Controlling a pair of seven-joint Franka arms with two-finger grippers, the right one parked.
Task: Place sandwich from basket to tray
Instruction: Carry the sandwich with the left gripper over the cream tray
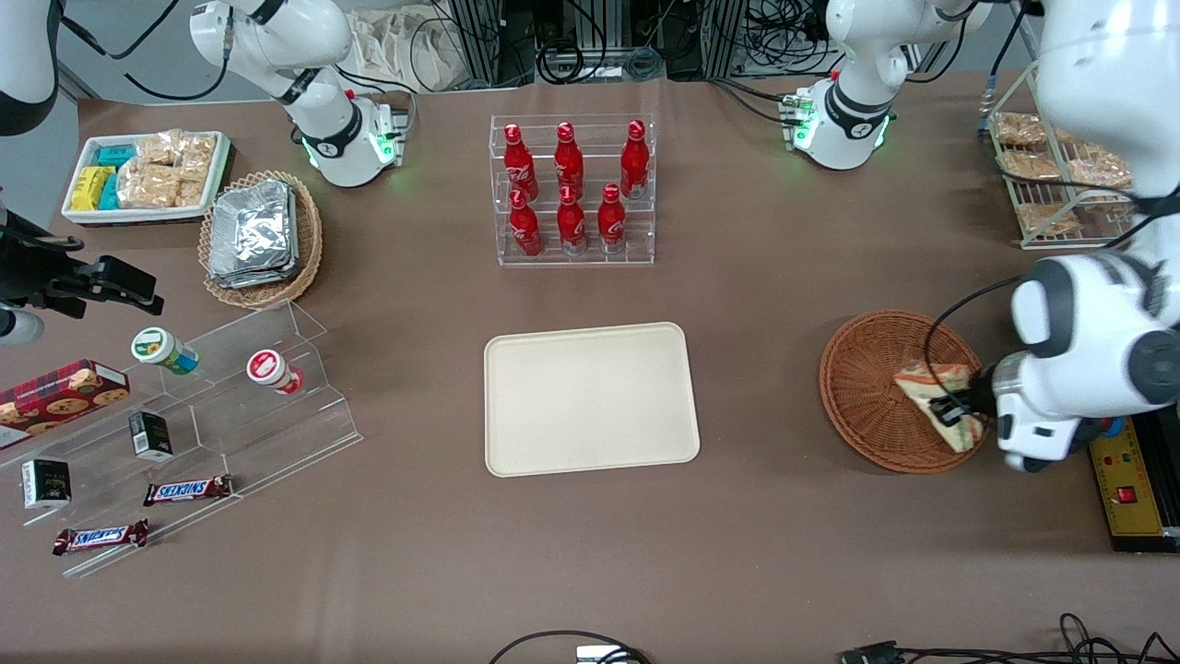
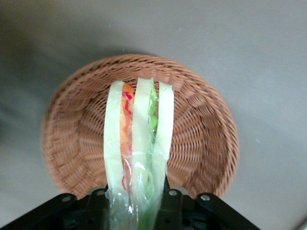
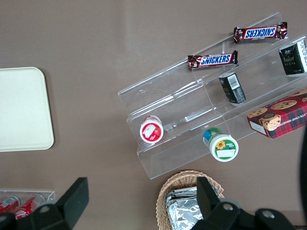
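Note:
The sandwich [image 1: 931, 385], a clear-wrapped wedge of white bread with orange-red and green filling, is over the round reddish-brown basket [image 1: 862, 392], at the basket's side toward the working arm's end. My left gripper [image 1: 949, 412] is shut on the sandwich's wide end. In the left wrist view the sandwich [image 2: 139, 139] stands edge-on between the black fingers [image 2: 173, 197], with the basket [image 2: 201, 124] beneath it. Whether the sandwich still touches the weave I cannot tell. The cream tray [image 1: 590, 398] lies bare at mid-table, well apart from the basket toward the parked arm's end.
A clear rack of red bottles [image 1: 572, 194] stands farther from the front camera than the tray. A wire rack of snack bags [image 1: 1051, 175] and a yellow control box [image 1: 1134, 489] flank the working arm. A tan basket of foil packets [image 1: 263, 235], a white tub [image 1: 147, 175] and a stepped acrylic shelf [image 1: 212, 406] occupy the parked arm's end.

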